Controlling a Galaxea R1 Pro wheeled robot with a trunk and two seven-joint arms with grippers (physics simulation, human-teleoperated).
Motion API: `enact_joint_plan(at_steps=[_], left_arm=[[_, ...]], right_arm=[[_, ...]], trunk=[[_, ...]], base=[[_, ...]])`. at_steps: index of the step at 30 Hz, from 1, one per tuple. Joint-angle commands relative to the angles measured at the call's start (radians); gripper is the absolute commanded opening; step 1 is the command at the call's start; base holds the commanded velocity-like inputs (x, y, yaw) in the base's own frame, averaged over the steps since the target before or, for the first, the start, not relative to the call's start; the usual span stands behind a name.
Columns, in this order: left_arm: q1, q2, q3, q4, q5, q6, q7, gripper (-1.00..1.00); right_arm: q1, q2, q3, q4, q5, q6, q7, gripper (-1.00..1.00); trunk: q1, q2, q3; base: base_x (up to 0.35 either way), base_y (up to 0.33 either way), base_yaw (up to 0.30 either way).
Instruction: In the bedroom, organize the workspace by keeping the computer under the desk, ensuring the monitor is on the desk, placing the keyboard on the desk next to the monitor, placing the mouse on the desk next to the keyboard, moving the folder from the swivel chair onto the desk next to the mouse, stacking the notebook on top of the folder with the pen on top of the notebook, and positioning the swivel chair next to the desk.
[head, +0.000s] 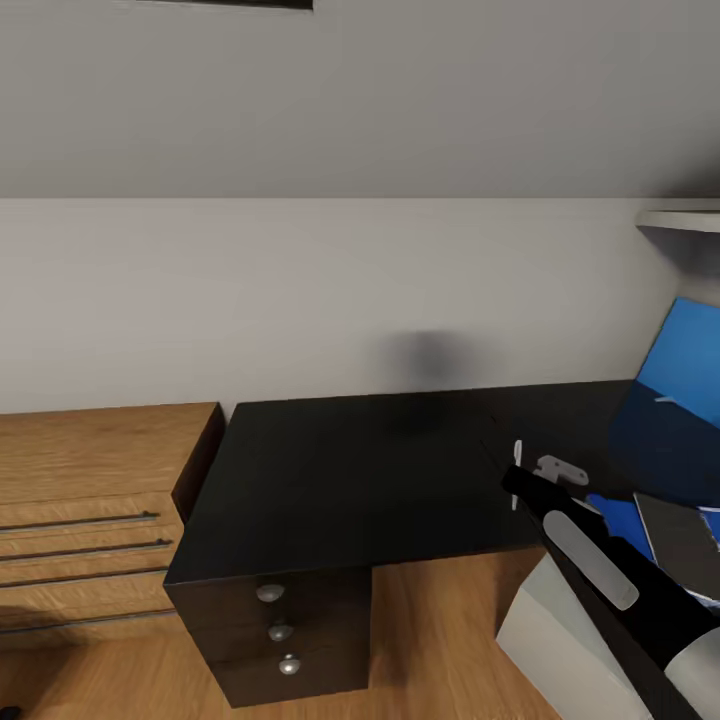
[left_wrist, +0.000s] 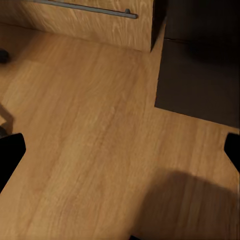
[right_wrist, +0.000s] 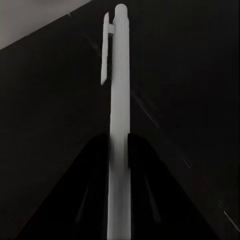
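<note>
- Looking down over the desk (head: 340, 480), I see a glossy black top, flat and square-cornered, with faint reflections and a soft dark smudge of shadow on the pale wall behind its back edge.
- My light wooden drawer chest (head: 90, 500) stands against the desk's left edge, grainy, with thin dark bar handles; its left part is cut off by the frame.
- Under the desk's front left corner sits a black drawer unit (head: 285, 625) with three round metal knobs.
- Pale grey boxy shape (head: 560, 640) below the desk's front edge is half hidden by my arm; I can't tell what it is.
- At the desk's right end I make out a blue panel (head: 690, 365) and a blue flat thing under a grey one, both cropped, too unclear to name.
- My right gripper (right_wrist: 119, 150) reaches up over the front edge of the desk, arm slanting in from the lower right, fingers pinched on the pen (right_wrist: 118, 90): a slim white cylinder with a clip, held above the black top.
- My left gripper (left_wrist: 120, 150) hangs over the plank floor (left_wrist: 90, 130), dark fingertips far apart at the edges.
</note>
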Motion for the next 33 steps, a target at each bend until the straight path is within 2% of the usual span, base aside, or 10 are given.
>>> enact_joint_plan(at_steps=[1,10,31,33], left_arm=[[0.0,-0.001,0.001,-0.001,0.007,-0.003,0.0,1.0],[0.0,-0.001,0.001,0.01,0.006,-0.008,0.0,1.0],[0.0,-0.001,0.001,0.012,0.004,-0.007,-0.002,1.0],[0.0,-0.002,0.0,0.012,0.004,-0.007,-0.002,1.0]], right_arm=[[-0.001,-0.002,0.002,0.001,-0.004,0.002,-0.005,-1.0],[-0.001,-0.01,-0.013,0.031,0.0,-0.003,0.0,-1.0],[-0.001,-0.011,-0.017,0.046,0.001,-0.01,0.001,-1.0],[-0.001,-0.01,-0.018,0.047,0.016,-0.01,0.001,-1.0]], trunk=[[0.0,-0.001,0.0],[0.0,-0.001,0.005],[0.0,-0.001,0.019],[0.0,-0.001,0.021]], base=[[0.0,-0.089,-0.275],[0.0,-0.016,-0.275],[0.0,0.0,-0.275],[0.0,0.0,-0.275]])
